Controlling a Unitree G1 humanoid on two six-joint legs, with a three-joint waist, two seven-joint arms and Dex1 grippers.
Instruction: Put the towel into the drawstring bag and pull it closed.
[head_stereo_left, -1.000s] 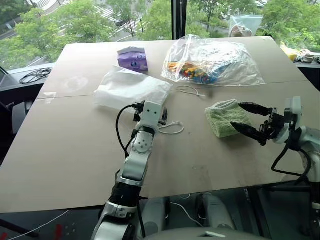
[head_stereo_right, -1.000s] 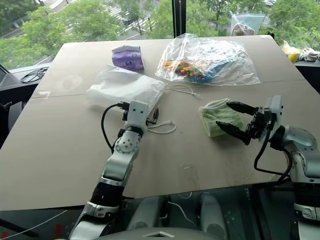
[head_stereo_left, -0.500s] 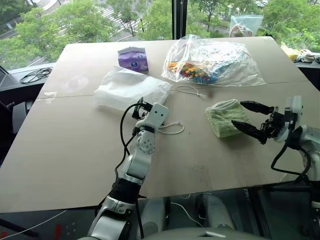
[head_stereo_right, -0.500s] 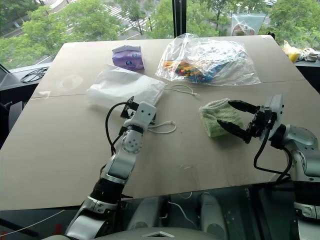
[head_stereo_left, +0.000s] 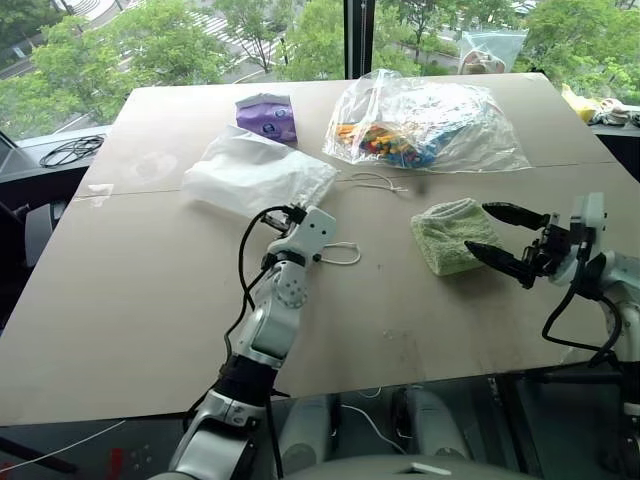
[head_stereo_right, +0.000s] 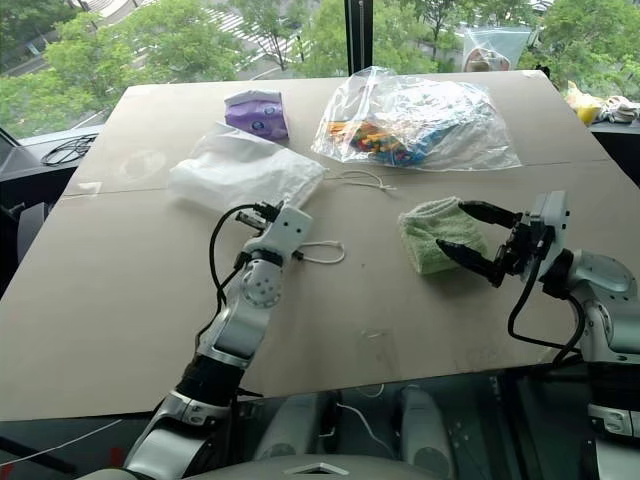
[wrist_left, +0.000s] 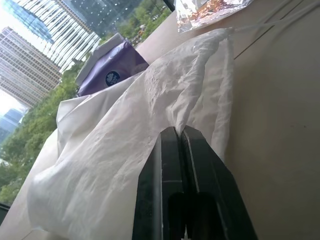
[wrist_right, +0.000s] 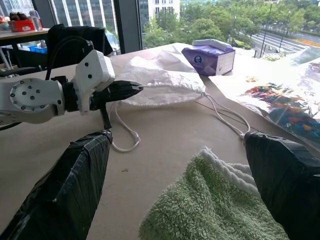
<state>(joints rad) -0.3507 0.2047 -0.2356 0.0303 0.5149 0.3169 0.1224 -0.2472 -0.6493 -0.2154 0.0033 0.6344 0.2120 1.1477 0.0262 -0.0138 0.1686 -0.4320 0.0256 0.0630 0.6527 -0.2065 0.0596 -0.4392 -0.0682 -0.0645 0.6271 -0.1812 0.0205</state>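
Observation:
The white drawstring bag (head_stereo_left: 255, 170) lies flat on the table's left half, its thin cords (head_stereo_left: 342, 254) trailing toward the middle. My left gripper (head_stereo_left: 293, 212) is shut on the bag's near edge; the left wrist view shows the fabric (wrist_left: 150, 115) pinched at the fingertips (wrist_left: 176, 135). The light-green towel (head_stereo_left: 448, 235) rests folded on the right half. My right gripper (head_stereo_left: 500, 238) stands open at the towel's right edge, one finger on each side, and the right wrist view shows the towel (wrist_right: 215, 205) lying between them.
A large clear plastic bag of colourful pieces (head_stereo_left: 425, 125) lies behind the towel, and a small purple packet (head_stereo_left: 266, 117) sits behind the white bag. A second cord (head_stereo_left: 380, 182) runs between bag and towel. The brown table (head_stereo_left: 150, 300) ends close to my right arm.
My left gripper has gone from open to shut on the bag's near edge, and its wrist has rolled. The bag's edge is bunched slightly. The right arm has not moved.

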